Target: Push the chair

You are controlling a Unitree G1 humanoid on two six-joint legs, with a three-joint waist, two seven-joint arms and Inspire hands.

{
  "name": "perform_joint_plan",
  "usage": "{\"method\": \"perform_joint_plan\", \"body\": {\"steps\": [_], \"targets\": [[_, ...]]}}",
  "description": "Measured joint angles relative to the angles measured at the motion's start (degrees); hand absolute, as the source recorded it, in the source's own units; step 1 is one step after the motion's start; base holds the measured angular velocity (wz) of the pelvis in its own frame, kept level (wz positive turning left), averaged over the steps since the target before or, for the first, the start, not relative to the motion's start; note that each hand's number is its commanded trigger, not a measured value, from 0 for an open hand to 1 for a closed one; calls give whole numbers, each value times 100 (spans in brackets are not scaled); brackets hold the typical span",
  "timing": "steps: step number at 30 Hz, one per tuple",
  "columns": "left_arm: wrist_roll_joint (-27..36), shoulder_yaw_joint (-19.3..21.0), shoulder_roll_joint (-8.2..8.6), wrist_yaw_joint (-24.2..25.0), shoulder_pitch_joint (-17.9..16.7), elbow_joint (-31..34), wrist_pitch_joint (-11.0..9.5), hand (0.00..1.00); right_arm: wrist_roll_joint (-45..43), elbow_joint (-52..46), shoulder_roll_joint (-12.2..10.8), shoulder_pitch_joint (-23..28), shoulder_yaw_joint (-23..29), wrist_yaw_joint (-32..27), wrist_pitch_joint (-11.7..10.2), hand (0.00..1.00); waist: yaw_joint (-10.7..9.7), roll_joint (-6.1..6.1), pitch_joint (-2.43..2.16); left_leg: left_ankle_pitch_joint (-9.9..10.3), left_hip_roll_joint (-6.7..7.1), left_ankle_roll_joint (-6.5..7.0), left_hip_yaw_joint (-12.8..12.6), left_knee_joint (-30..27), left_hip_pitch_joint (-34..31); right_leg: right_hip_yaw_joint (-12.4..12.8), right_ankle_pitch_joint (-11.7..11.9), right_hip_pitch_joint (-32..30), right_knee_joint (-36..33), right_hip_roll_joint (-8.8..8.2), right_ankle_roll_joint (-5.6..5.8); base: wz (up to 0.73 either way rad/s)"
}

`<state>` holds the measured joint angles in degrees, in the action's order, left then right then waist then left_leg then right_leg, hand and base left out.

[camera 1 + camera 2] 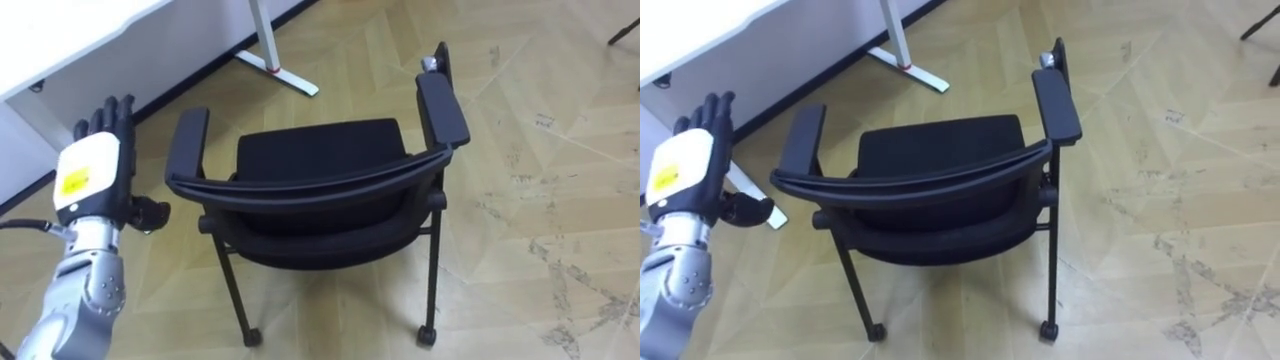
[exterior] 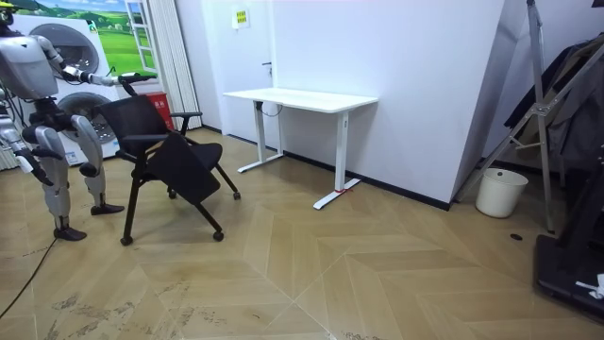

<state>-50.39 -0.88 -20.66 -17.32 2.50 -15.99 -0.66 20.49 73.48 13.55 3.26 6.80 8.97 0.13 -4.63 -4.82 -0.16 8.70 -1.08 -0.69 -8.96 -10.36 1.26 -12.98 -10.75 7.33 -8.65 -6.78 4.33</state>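
A black chair (image 1: 320, 160) with two armrests and small castors stands on the wood floor right before me, its curved backrest (image 1: 310, 190) nearest to me. My left hand (image 1: 95, 165) is raised left of the chair's left armrest (image 1: 188, 140), fingers straight and open, a short gap away from it and holding nothing. In the room view I stand behind the chair (image 2: 160, 151) at the room view's left, with one arm stretched out over its back. My right hand (image 2: 40, 172) hangs low at my side there.
A white desk (image 2: 302, 98) stands beyond the chair, its foot (image 1: 280, 72) on the floor ahead. A white bin (image 2: 500, 192) and a metal rack (image 2: 557, 123) stand at the room view's right. Open floor lies right of the chair.
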Motion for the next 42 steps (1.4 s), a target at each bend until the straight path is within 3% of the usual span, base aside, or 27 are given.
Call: {"method": "perform_joint_plan", "body": {"steps": [3,12,21,24,32,42], "targets": [[-142,-163,-5,202,-40,265,114,0,-1,1,0,0,0,52,2,0,3,-39,5,0,-2,0,-12,0,0,-15,0,-3,0,0,0,0],[-164,-173,-24,462,-59,414,202,0,-1,7,2,-3,-3,111,2,0,1,-36,22,0,-4,0,-15,7,1,-14,0,-10,0,0,0,0],[-166,-309,-132,676,-134,962,204,0,26,8,14,6,-153,92,-4,0,-7,-43,33,0,-3,0,6,8,-35,-7,0,11,3,0,0,1],[-187,-623,-286,719,-164,1176,186,0,-13,8,28,-31,-160,31,-12,0,-64,-65,41,0,0,0,24,-11,-71,0,1,-10,3,0,-1,3],[-186,-921,-317,1078,-168,1264,170,0,-34,26,61,-124,-332,-11,-59,0,-190,-148,69,0,-1,0,-13,-4,-77,15,1,-44,1,-1,-1,0],[-185,-1055,-325,1340,-161,1279,163,0,-32,29,85,-246,-444,-8,-79,0,-311,-112,94,0,0,0,-10,-5,-78,-13,1,-45,0,-6,-1,0]]}}
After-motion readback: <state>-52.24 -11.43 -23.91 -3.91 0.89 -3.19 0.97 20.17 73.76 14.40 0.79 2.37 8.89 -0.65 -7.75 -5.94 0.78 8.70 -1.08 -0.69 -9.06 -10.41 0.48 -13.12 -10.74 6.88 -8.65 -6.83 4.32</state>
